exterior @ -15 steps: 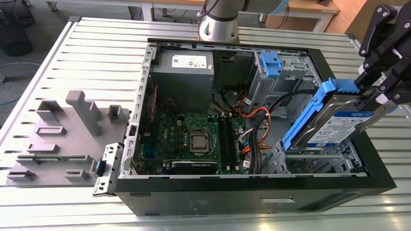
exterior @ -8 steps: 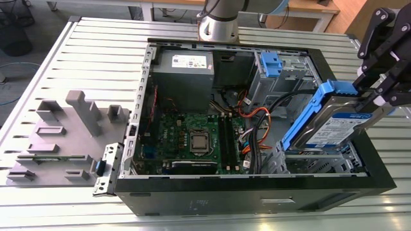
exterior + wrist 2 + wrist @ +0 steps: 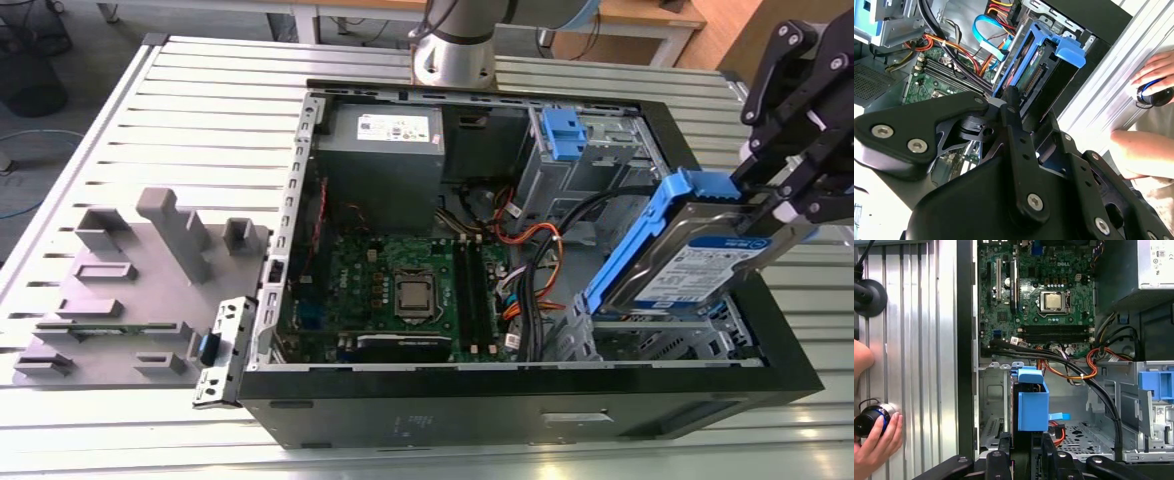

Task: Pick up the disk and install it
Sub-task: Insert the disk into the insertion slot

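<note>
**Disk in my claw, hanging over the drive bay**

My claw (image 3: 782,203) is clamped tight on the disk (image 3: 697,266), one black finger on each side of its upper end. In the exterior view the drive hangs tilted. Its white-and-blue label faces the camera and a blue side rail (image 3: 638,250) runs along its upper-left edge. The low end dips towards the metal drive cage (image 3: 654,335) at the front corner of the open computer case (image 3: 534,420), on the exterior view's right. I cannot tell whether that end touches the cage.

In the first wrist view I am looking straight along the disk (image 3: 1032,405), edge-on. Its blue rail stands between the cage walls, with perforated metal flooring (image 3: 1084,437) beside it.

Further into the case, a bundle of black and orange cables (image 3: 534,245) snakes between the bay and the green motherboard (image 3: 400,290), which has its processor socket (image 3: 414,296) in the middle. Beyond that sits the grey power supply (image 3: 387,135), and just beside it another cage carrying a blue plastic tab (image 3: 562,133).

The case lies on a slatted aluminium table (image 3: 174,110), with a grey moulded fixture (image 3: 147,250) on the exterior view's left. At the table's edge a person's hand (image 3: 876,442) is closed round a small black-and-blue knob (image 3: 869,420).
</note>
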You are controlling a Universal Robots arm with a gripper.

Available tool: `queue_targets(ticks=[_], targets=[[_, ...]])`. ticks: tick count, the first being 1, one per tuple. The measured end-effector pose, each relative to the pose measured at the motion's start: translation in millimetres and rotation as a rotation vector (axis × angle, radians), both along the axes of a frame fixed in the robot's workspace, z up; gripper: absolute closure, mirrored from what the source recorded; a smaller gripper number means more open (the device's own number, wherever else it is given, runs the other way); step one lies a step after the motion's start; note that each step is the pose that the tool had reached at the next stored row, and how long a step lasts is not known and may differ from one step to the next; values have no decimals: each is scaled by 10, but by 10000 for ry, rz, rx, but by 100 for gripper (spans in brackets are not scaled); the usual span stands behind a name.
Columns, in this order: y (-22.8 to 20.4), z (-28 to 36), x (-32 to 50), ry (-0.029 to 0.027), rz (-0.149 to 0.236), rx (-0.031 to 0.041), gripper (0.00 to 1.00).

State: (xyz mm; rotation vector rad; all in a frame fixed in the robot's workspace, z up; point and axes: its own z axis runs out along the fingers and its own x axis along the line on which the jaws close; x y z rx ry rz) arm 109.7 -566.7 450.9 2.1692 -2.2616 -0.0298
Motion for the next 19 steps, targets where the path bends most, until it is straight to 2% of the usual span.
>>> queue_targets(ticks=[19], targets=[[0, -189, -1, 0, 0, -1, 65]])
